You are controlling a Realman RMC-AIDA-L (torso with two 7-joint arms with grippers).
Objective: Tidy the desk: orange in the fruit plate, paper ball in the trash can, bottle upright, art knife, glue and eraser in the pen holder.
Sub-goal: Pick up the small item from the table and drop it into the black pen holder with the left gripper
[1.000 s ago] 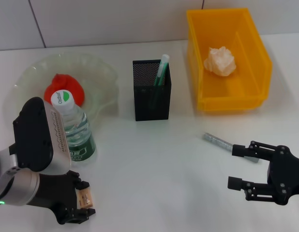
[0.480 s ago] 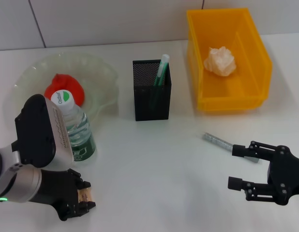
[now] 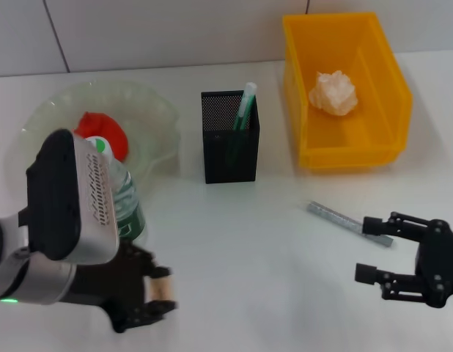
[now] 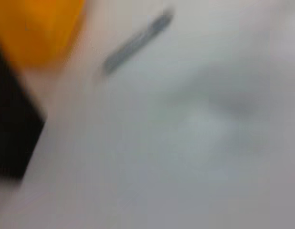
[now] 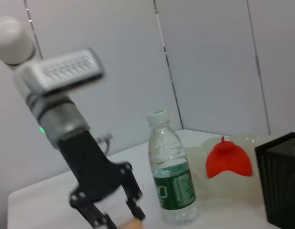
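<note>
I had the left gripper [image 3: 159, 299] pinched narrow on the small tan eraser [image 3: 162, 290], low over the white worktop [image 3: 248, 249] before the upright bottle [image 3: 124, 202]. Right gripper [image 3: 374, 249] hung wide, holding nothing.

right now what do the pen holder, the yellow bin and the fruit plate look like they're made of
The pen holder looks like black metal mesh: fine perforations show across its walls, with a matte finish. The trash can looks like moulded plastic, opaque bright yellow-orange with smooth, slightly glossy walls. The fruit plate is translucent pale green with a wavy rim; that suggests plastic or glass, and the look leaves it open.
</note>
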